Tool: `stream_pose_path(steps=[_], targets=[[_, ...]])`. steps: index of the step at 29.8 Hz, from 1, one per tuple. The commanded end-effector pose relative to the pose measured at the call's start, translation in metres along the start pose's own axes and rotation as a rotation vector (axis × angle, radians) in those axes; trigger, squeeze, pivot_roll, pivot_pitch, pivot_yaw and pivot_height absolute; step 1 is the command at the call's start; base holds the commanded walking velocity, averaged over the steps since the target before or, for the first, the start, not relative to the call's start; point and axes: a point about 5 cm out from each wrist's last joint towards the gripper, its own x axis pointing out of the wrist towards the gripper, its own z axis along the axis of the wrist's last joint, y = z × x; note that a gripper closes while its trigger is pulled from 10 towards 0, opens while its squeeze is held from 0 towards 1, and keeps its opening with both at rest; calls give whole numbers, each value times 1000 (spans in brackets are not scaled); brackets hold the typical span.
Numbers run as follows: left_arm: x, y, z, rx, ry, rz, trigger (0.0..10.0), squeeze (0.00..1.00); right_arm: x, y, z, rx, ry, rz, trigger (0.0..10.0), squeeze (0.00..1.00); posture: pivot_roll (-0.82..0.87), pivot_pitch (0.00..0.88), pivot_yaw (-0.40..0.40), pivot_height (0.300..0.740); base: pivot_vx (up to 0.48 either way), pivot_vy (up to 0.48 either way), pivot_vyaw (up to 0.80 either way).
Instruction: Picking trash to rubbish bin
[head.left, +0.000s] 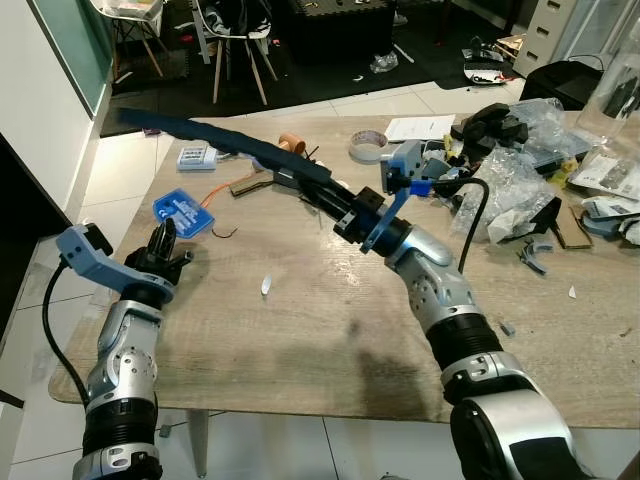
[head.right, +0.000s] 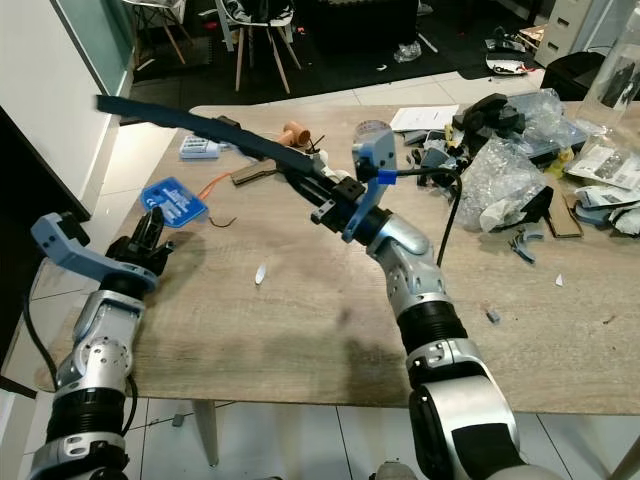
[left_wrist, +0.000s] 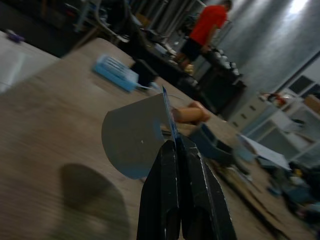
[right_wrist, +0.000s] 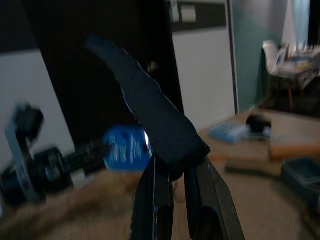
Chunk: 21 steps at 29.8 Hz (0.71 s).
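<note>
Right gripper (head.left: 318, 196) mid-table, clamping a long strip (head.left: 215, 135) that juts toward ten o'clock above the table (head.left: 300, 350). Left gripper (head.left: 163, 243) at nine o'clock, pinching a packet (head.left: 182, 211). Tape roll (head.left: 368, 146) at twelve; plastic bags (head.left: 510, 185) at two.

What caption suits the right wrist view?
Right hand gripping a long dark strip lifted above the wooden table.

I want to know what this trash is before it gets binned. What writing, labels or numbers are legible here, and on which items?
Nothing is legible.
Round-cornered blue card clamped in the left gripper: white print, too small and blurred.
White paper sheet at the table's far side: lines of print, too small.
White leaflets at the right edge: dark print, too small.
Long dark blue strip in the right gripper: no text visible.
</note>
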Motion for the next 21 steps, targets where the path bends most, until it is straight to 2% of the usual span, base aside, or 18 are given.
stream_pose_path(steps=[1,6,21], targets=[[-3,9,7,45,-11,33,10000,0,1,3,-6,-3,33,8,10000,0,11,41,50,740,0,0,0],[-8,22,14,80,-18,85,10000,0,3,14,-19,2,94,43,10000,0,19,41,47,740,-286,0,0],[-8,22,8,108,15,85,10000,0,3,20,-29,-6,143,72,10000,0,13,40,41,740,-322,0,0]])
